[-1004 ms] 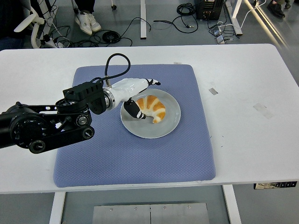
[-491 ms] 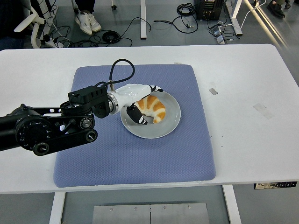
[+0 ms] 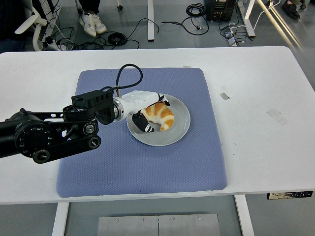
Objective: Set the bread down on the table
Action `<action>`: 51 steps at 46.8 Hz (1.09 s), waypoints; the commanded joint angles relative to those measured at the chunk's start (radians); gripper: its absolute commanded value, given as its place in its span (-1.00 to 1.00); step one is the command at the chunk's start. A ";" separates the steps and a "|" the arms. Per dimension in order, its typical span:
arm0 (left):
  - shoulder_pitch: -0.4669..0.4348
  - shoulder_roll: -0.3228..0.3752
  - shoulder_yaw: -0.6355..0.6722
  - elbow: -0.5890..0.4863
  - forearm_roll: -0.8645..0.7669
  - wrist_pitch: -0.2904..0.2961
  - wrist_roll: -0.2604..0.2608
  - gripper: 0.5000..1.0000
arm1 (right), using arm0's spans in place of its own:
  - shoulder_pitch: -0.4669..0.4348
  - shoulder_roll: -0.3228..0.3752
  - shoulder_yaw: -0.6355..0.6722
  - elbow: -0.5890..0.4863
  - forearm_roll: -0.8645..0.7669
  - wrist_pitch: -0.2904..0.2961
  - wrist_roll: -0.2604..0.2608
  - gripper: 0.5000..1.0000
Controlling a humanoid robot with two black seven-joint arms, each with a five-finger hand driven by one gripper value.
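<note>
A golden croissant (image 3: 161, 115) lies on a grey plate (image 3: 180, 129) in the middle of a blue mat (image 3: 147, 162). My left hand (image 3: 146, 109), white with black fingertips, reaches in from the left and lies over the croissant's left end. Its fingers curl over the top of the bread while the thumb (image 3: 141, 123) sits low on the plate below it. The croissant still rests on the plate. My right arm does not show.
The mat covers the middle of the white table (image 3: 266, 137). Two small tape marks (image 3: 224, 96) (image 3: 275, 114) lie on the bare table to the right. A black cable (image 3: 129, 73) loops up from my left wrist.
My left hand moved slightly right and lower onto the croissant, and its fingers began to close around the bread's left end. The croissant has hardly moved.
</note>
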State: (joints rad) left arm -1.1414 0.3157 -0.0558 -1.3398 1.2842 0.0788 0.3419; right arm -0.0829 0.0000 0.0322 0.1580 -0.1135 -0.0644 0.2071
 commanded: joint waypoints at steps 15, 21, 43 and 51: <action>0.000 0.005 0.008 0.001 0.075 -0.019 0.000 -0.10 | 0.000 0.000 0.000 0.000 0.000 0.000 0.000 1.00; 0.000 0.008 0.010 0.001 0.076 -0.019 -0.001 -0.46 | 0.000 0.000 0.000 0.000 0.000 0.000 0.000 1.00; -0.001 0.023 0.008 0.001 0.075 -0.028 -0.003 -1.00 | 0.000 0.000 0.000 0.000 0.000 0.000 0.000 1.00; -0.011 0.026 -0.002 0.002 0.063 -0.025 -0.003 -1.00 | 0.000 0.000 0.000 0.000 0.000 0.000 0.000 1.00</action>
State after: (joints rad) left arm -1.1466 0.3403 -0.0554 -1.3384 1.3494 0.0509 0.3393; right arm -0.0828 0.0000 0.0322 0.1580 -0.1135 -0.0644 0.2071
